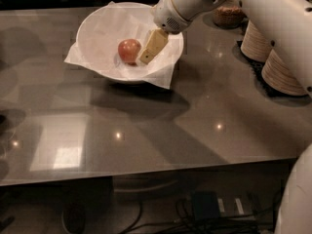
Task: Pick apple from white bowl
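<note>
The small reddish apple (128,50) lies in the middle of the large white bowl (95,21), which is lined with crumpled white paper whose corners hang over the rim. The bowl stands on the grey table at the back left. My gripper (147,55) reaches down into the bowl from the upper right, on a white arm. Its beige tip sits just to the right of the apple, close to it or touching it. The apple rests on the paper.
Two stacks of beige paper plates (281,72) stand at the right edge of the table (195,130). A small brownish basket (228,15) sits behind the arm. Cables and a power strip (209,206) lie on the floor under the table's front edge.
</note>
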You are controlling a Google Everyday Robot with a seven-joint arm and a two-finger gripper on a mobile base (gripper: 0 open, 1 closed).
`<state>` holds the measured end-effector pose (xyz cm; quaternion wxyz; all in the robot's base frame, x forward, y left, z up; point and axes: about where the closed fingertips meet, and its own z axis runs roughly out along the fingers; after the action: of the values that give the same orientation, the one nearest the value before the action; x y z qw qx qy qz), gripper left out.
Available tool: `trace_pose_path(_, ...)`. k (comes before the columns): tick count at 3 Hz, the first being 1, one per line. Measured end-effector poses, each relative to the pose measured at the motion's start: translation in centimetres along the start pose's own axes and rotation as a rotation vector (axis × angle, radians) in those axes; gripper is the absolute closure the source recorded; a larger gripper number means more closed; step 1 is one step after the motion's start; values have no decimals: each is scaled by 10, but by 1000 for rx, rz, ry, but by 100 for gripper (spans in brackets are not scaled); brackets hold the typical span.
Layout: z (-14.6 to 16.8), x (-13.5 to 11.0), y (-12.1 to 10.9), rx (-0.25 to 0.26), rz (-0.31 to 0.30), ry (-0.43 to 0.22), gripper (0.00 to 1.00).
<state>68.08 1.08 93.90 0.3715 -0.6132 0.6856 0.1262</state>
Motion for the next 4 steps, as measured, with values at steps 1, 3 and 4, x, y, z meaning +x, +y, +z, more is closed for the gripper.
trace_pose_path(1,22,-10,-5,-28,-69,-32,0)
trace_pose_path(3,58,-19,-11,-100,-232,-93,0)
trace_pose_path(4,68,-15,-11,-117,-292,-100,15)
